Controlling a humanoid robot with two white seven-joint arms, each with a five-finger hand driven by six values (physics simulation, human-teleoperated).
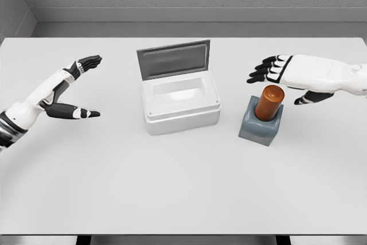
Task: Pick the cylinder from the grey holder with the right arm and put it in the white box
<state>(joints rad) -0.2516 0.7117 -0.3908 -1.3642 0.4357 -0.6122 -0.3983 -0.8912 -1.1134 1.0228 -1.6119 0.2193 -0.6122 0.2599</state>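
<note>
- Cylinder (270, 102), orange-brown, stands upright in the grey holder (261, 127), just to the right of the white box (180, 102); nothing grips it yet.
- Right hand (292, 76) hovers above and behind the cylinder, fingers spread and empty, thumb hanging down to the right of the cylinder. If it comes down off-centre, the palm could knock the cylinder sideways in its socket, or tip the holder.
- A weak or too-high grasp looks risky: a smooth round body (and likely slippery) could slide out of the fingers on the way up, or drag the holder along with it.
- The box lid (173, 59) stands open at the far side; a carry that goes too far back could strike it, while the near wall could catch a low carry.
- Left hand (73, 89) rests open at the far left of the table (183, 193), well apart from the box, so a clash seems unlikely.
</note>
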